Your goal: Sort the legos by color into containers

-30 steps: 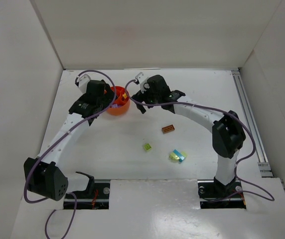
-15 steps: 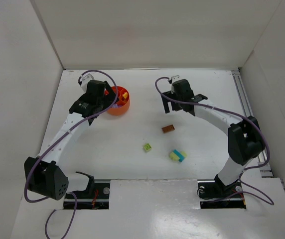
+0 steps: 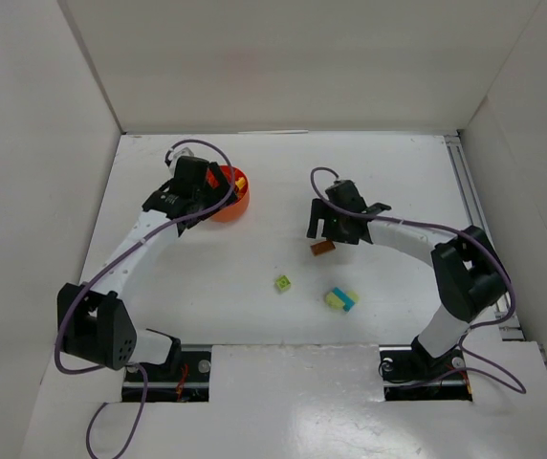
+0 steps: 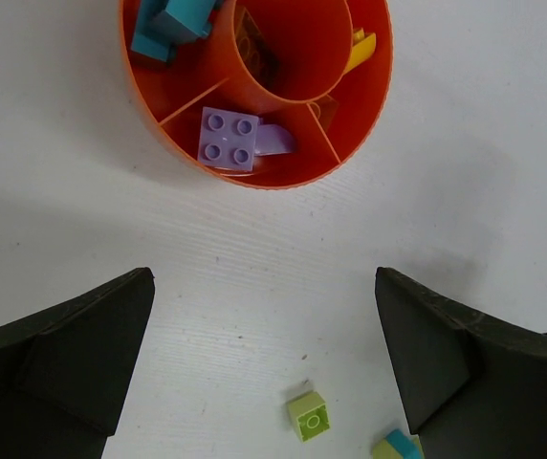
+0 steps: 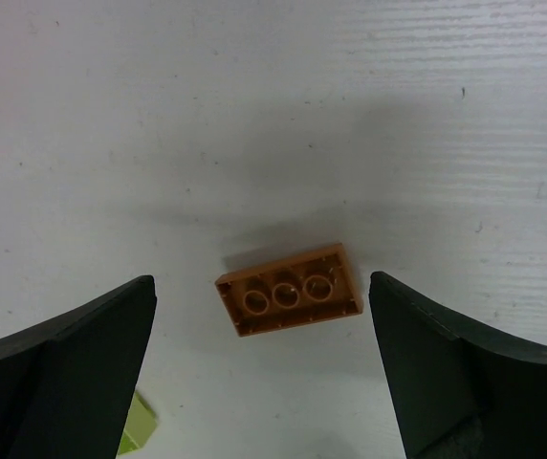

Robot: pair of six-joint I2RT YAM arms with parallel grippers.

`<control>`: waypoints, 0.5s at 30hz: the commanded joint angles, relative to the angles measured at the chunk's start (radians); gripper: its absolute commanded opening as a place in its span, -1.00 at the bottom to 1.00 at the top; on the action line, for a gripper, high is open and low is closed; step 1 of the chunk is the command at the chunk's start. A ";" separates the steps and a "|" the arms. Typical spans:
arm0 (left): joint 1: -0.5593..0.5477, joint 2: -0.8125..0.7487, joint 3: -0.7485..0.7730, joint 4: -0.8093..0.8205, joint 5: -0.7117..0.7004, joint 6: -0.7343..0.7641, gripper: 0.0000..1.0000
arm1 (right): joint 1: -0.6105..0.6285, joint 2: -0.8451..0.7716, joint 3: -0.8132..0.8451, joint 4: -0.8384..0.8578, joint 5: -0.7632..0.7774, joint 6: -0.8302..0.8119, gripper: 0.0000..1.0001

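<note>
Pick step: right claw [image 5: 261, 283] wide open, straddling the small brown plastic lego brick [image 5: 290, 302] lying upside down mid bench [image 5: 465, 105]. Next: descend, close on its ends, then carry to the round orange-red divided dish [image 3: 238, 205] far left. Left claw [image 4: 264, 282] wide, empty, just near of dish.

the dish [image 4: 283, 180] is plain glossy orange-red. inside it are a lilac brick [image 4: 228, 139], a cyan brick [image 4: 173, 24] and a yellow brick [image 4: 361, 50]. on the white, faintly grained table [image 4: 493, 191], the flat brick [image 5: 290, 290] is caramel brown, the small cube [image 4: 309, 416] is lime green, and the joined pair [image 3: 340, 299] is pale yellow and cyan.
</note>
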 commanded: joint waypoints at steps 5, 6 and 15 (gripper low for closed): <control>0.006 0.011 -0.021 0.045 0.077 0.018 1.00 | 0.025 -0.022 -0.022 0.029 0.007 0.206 0.88; 0.006 0.011 -0.032 0.045 0.086 0.018 1.00 | 0.025 -0.022 -0.022 0.011 0.007 0.218 0.88; 0.006 -0.009 -0.043 0.054 0.086 0.008 1.00 | 0.043 -0.043 -0.068 0.000 0.031 0.250 0.88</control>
